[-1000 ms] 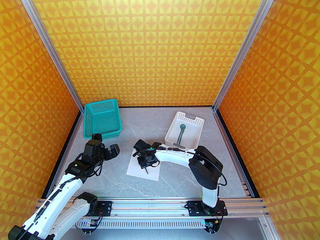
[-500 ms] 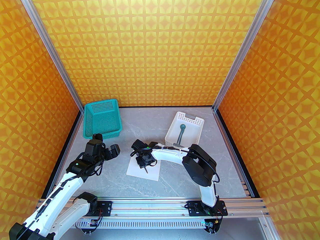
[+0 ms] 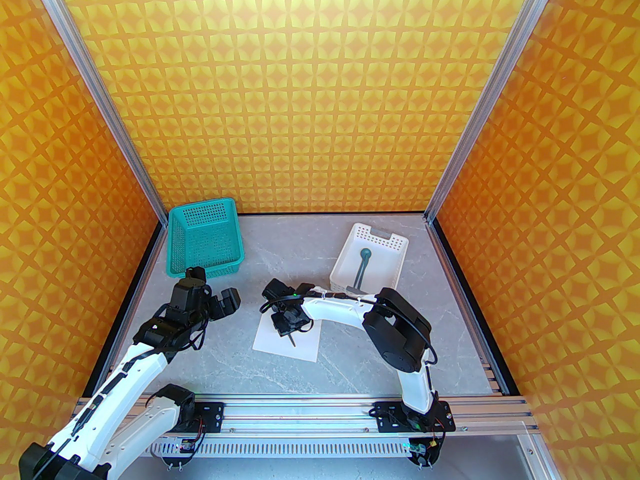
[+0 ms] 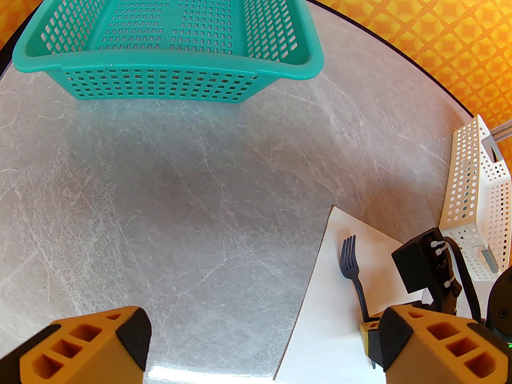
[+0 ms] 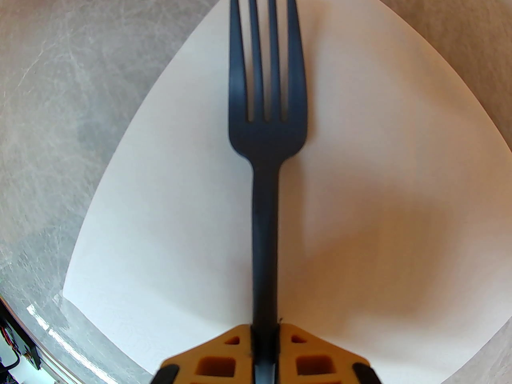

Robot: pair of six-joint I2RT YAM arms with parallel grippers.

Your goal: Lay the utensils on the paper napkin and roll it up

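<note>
My right gripper [image 5: 264, 346] is shut on the handle of a dark fork [image 5: 264, 134], whose tines point away from the fingers. The fork lies low over the white paper napkin [image 5: 360, 214]; I cannot tell if it touches. From above, the right gripper [image 3: 289, 325] is over the napkin [image 3: 305, 345] at mid-table, with the fork's end [image 3: 293, 342] poking out toward the near side. The left wrist view shows the fork [image 4: 352, 270] on the napkin [image 4: 328, 326]. A spoon [image 3: 363, 263] lies in the white tray [image 3: 387, 240]. My left gripper [image 3: 220, 300] hangs open and empty left of the napkin.
A teal perforated basket [image 3: 205, 235] stands at the back left, close beyond my left gripper. The white tray sits at the back right, just behind my right forearm. Orange patterned walls close in three sides. An aluminium rail [image 3: 310, 410] runs along the near edge.
The right arm moved slightly left with the fork over the napkin, then settled. The left arm has barely moved.
</note>
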